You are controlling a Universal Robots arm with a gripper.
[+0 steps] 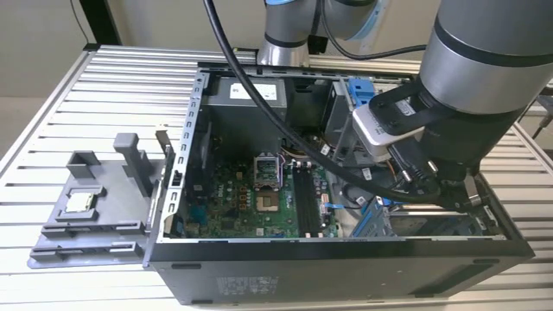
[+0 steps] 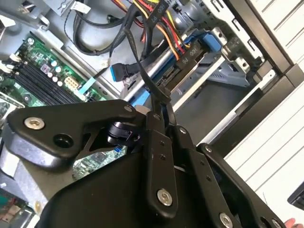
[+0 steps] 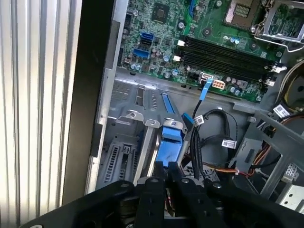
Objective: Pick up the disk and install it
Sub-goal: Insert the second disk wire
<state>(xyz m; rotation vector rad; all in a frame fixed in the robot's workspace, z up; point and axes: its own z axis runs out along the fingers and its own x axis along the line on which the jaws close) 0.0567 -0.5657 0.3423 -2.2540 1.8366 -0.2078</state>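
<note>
Grey metal walls of the open case [image 1: 259, 275] lie flat on the slatted counter [image 1: 103, 84] in the exterior view, so the board [image 1: 259, 194] faces up and the arm can reach in from above. The arm hangs over the case's drive bay [image 1: 432, 223], at the corner away from the dark tray [image 1: 87, 214] that sits against the case's outer side.

In the second wrist view, the claw [image 2: 161, 102] has its fingers [image 2: 154, 95] pressed together, with nothing visible between them. The disk [image 2: 190, 71], in its blue frame, sits in the bay just beyond the tips, under the cable bundle [image 2: 152, 23].

In the first wrist view, the closed claw [image 3: 164, 166] meets the disk's blue tab [image 3: 168, 142], apparently pressing it in along the bay rails, beside the board [image 3: 213, 38].
</note>
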